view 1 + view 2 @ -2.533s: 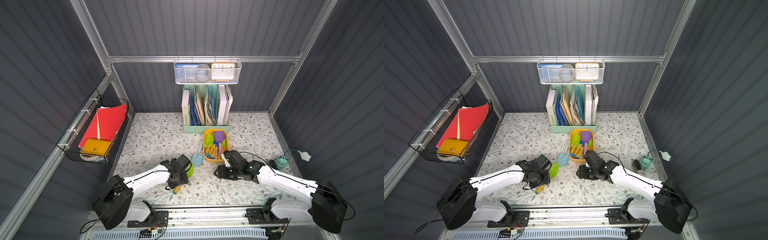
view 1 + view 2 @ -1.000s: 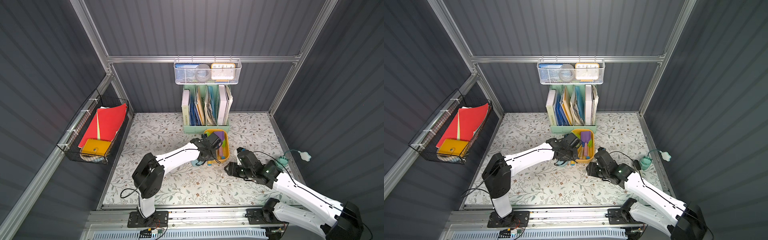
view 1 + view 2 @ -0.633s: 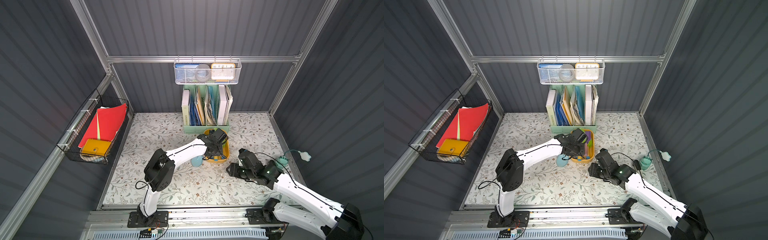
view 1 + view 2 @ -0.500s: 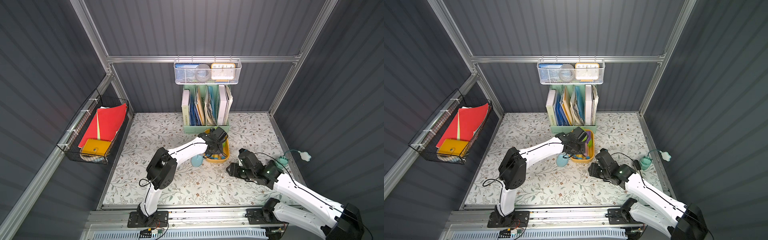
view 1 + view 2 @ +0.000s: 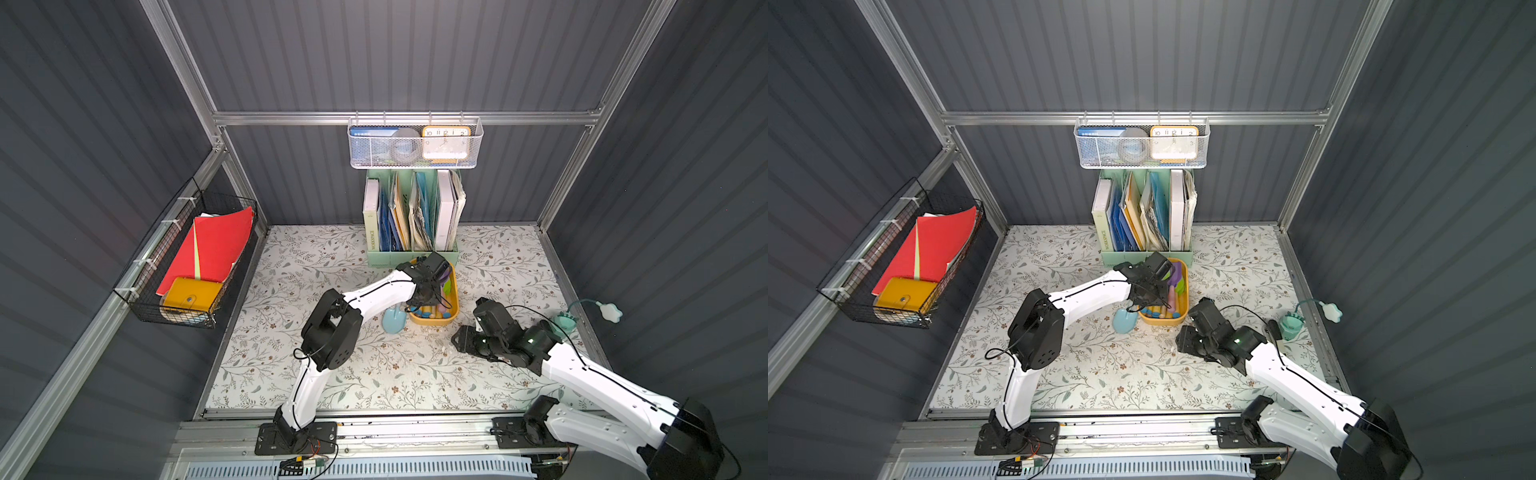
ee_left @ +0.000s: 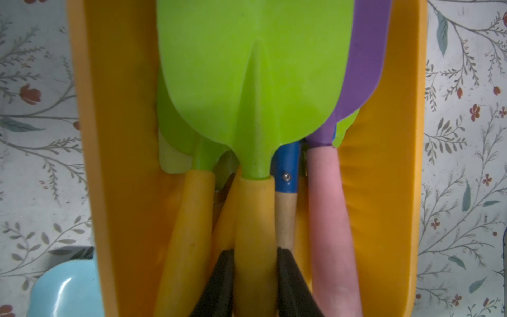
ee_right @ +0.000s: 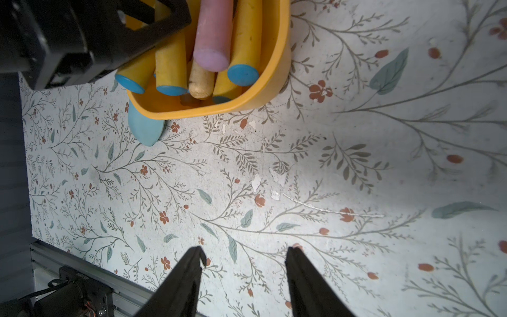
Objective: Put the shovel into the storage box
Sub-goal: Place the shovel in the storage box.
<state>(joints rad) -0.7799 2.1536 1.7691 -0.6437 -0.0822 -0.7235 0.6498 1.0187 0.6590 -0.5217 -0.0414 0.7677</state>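
We had the left arm [image 5: 374,295] stretched over the storage box [image 6: 115,164], its left claw [image 6: 255,255] clamped on the shovel [image 6: 255,82] by its yellow handle. Our right claw [image 7: 244,255] hung half-open above the table [image 7: 356,164], empty.

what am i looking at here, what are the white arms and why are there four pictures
The white arms are two robot arms fixed to a rail at the table's front edge. Two pictures come from one camera head overhead and show nearly the same scene. The other two come from a small camera on each arm's wrist, looking past its tool. On the flowered table sits a yellow-orange storage box filled with toy shovels, and a light blue shovel lies right beside it. The left tool is closed on the yellow handle of a green shovel, which lies over the others in the box. The right tool is open and empty, above bare table near the box.
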